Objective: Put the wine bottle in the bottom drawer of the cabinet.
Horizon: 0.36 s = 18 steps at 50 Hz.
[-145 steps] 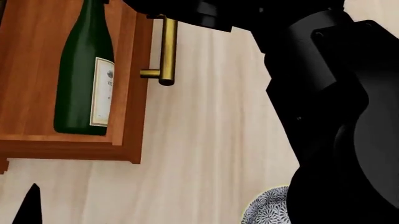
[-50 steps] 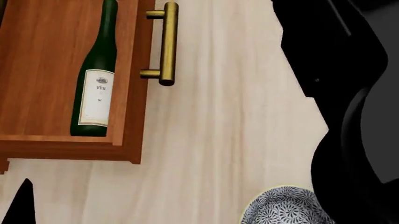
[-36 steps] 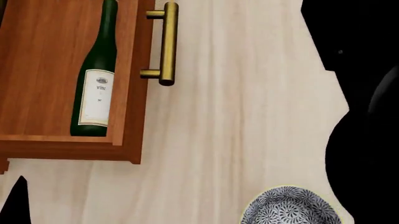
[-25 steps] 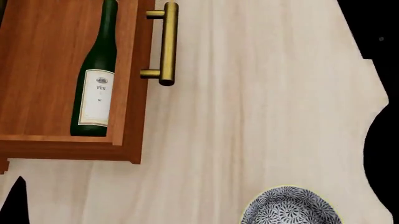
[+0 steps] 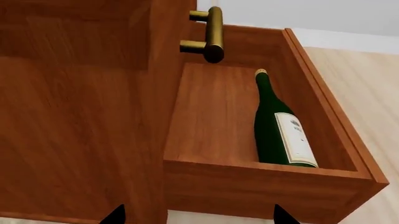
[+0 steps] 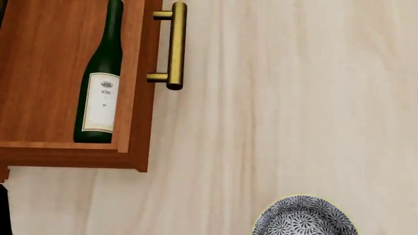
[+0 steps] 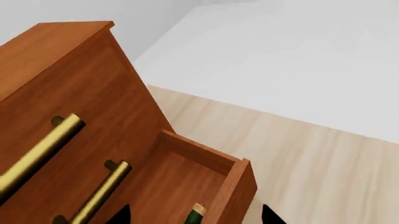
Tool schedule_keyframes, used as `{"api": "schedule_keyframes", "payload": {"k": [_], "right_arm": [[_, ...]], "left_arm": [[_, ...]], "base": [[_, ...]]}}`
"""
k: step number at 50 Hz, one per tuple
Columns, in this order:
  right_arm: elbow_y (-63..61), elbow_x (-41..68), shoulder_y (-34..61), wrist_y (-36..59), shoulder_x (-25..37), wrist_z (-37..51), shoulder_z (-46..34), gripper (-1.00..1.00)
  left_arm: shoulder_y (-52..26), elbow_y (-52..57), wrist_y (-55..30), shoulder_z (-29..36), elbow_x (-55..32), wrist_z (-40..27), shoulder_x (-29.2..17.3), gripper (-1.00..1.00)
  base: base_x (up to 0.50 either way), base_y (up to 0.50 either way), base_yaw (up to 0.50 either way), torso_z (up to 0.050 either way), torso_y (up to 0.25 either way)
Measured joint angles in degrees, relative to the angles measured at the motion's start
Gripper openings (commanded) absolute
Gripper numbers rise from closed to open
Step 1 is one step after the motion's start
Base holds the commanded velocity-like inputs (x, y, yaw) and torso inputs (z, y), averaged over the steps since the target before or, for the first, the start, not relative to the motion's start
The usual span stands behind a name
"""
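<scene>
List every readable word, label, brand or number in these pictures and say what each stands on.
"WINE": on the white label of the wine bottle lying in the open bottom drawer.
Emblem above and small print below that word: too small to read.
No other text anywhere.

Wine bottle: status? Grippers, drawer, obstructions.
Both grippers empty, only fingertips in wrist views, spread apart. Wine bottle lying flat inside the bottom drawer, drawer pulled out. Patterned bowl on the floor, apart from the cabinet.

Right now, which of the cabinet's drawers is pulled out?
The bottom drawer: it juts out from the cabinet front with the wine bottle lying inside, while the drawers above sit flush and shut.
</scene>
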Motion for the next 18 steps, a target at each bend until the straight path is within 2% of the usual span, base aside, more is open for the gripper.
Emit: {"api": "schedule_keyframes", "payload": {"k": [18], "right_arm": [[-22.97, 0.58, -0.39, -3.23, 14.09, 14.98, 5.28, 1.00]], "left_arm": [[1.41, 2.47, 1.35, 1.14, 2.90, -3.20, -2.88, 1.00]], "base": [[0.00, 0.00, 0.00, 0.000, 0.000]]}}
